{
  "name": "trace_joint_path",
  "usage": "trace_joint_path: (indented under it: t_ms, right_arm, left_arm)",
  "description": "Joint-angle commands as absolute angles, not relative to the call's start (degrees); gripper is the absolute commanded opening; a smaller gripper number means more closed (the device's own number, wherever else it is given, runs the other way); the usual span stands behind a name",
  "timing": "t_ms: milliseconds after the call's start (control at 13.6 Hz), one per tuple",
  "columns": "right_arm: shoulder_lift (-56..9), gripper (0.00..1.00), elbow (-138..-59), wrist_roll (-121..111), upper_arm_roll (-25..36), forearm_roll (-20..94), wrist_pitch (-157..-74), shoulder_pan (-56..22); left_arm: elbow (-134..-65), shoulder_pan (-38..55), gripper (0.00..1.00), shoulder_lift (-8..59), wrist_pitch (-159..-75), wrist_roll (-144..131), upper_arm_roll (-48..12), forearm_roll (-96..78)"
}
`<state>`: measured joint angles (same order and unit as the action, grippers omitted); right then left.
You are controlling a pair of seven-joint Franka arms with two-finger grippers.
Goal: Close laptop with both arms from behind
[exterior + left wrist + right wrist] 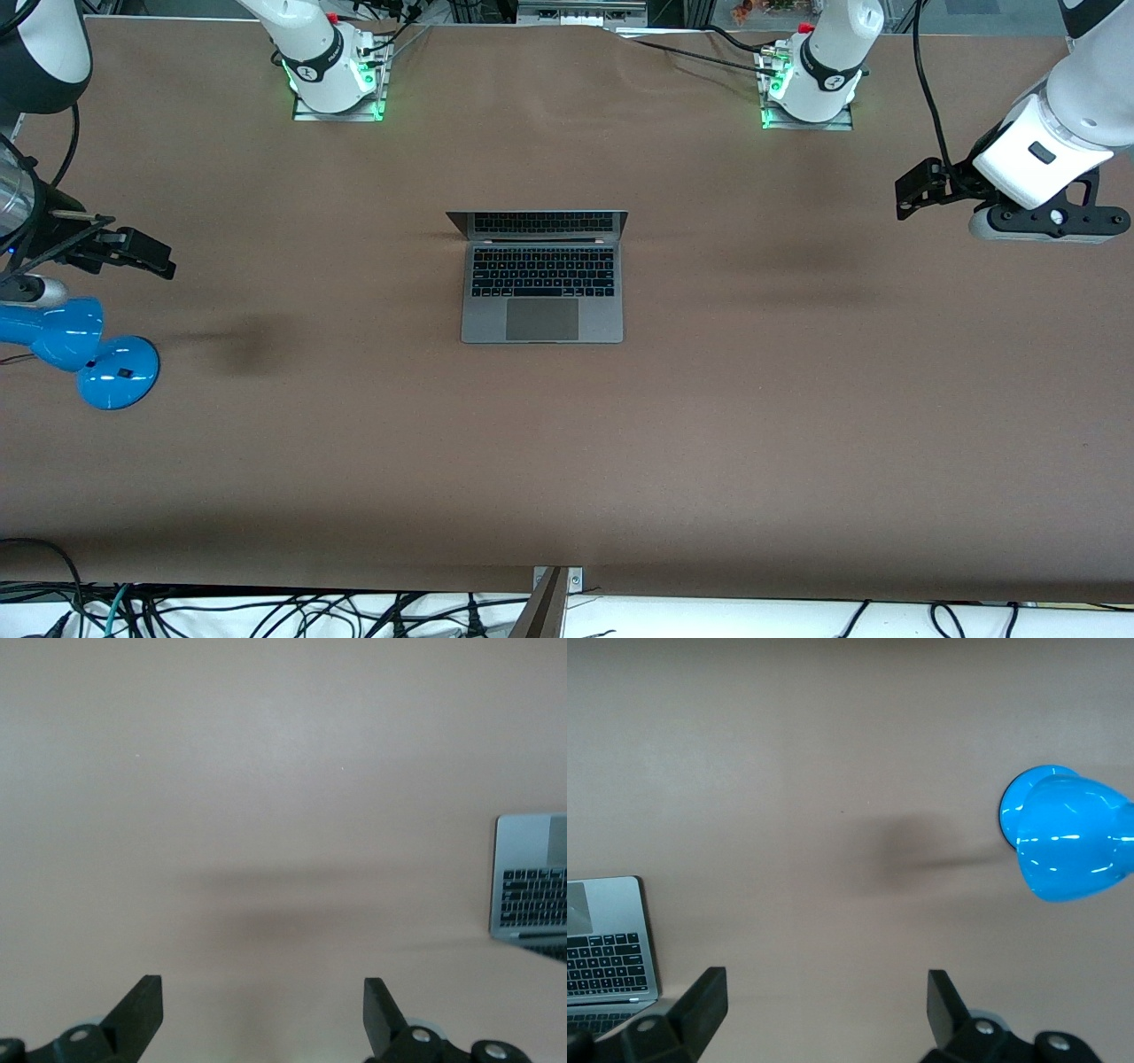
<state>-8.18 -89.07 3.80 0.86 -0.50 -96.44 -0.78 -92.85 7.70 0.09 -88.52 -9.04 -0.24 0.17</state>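
Right arm (40,53) comes in at its own end of the table, its wrist bent so the right gripper (133,250) points down at the table. The gripper hangs in the air over bare brown table (709,443), beside the blue desk lamp (84,341). In the right wrist view its two black fingers (700,1001) stand wide apart with nothing between them; the lamp's blue shade (1067,837) and a corner of the laptop (607,939) show below.

Laptop (542,279) sits in the middle of the table, between the two arms and well apart from both. Lid is open, steeply upright, standing at the edge nearer the robot bases; the screen mirrors the keyboard. Keyboard and trackpad (542,319) face up, with the trackpad toward the front camera. No gripper touches it.

Left arm (1076,97) reaches in from its own end, forearm sloping down, wrist turned so the left gripper (921,188) points down at the table. It hangs over bare table. In the left wrist view its fingers (142,1005) are spread wide, holding nothing, with the laptop's edge (532,877) at the frame's side.

Both arms are posed alike, mirrored, each out at its own end.
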Motion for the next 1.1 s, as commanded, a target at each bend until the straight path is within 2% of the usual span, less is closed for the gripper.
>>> trace_joint_path:
  t_ms: [0,1028]
  right_arm:
    - [-8.6,1.0,-87.6,4.2,0.5,-0.1,-96.9,-0.4]
    - [-8.6,1.0,-87.6,4.3,0.5,0.2,-97.0,-0.5]
  left_arm:
    - [-91.1,7.6,1.0,0.9,-88.2,-12.8,-2.0,-0.2]
    - [-91.0,6.9,1.0,2.3,-86.5,-5.9,-1.8,-0.8]
